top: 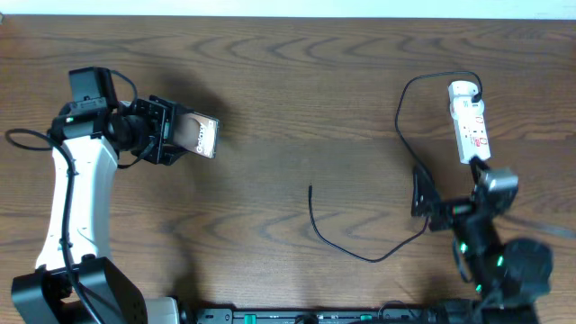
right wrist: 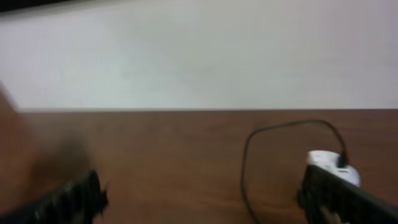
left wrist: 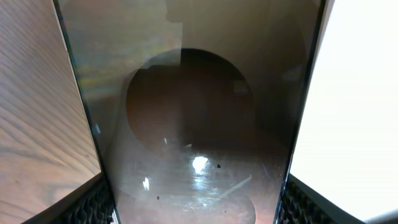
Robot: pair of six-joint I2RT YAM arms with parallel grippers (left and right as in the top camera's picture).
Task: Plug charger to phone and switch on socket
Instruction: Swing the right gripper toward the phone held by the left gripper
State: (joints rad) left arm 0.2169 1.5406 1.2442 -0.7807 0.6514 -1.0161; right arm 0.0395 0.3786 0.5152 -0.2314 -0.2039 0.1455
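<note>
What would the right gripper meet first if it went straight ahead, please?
Can't be told; in the picture the power strip shows just ahead of one of the right gripper's fingers, but height and depth are unclear.

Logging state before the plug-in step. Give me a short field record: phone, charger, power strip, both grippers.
phone: clamped in the left gripper, over the table's left side
charger cable: lying on the table, running to the power strip
plug tip: loose mid-table, not in the phone
power strip: far right of the table; switch state unreadable
left gripper: shut on the phone
right gripper: open, empty; height above the table unclear
</note>
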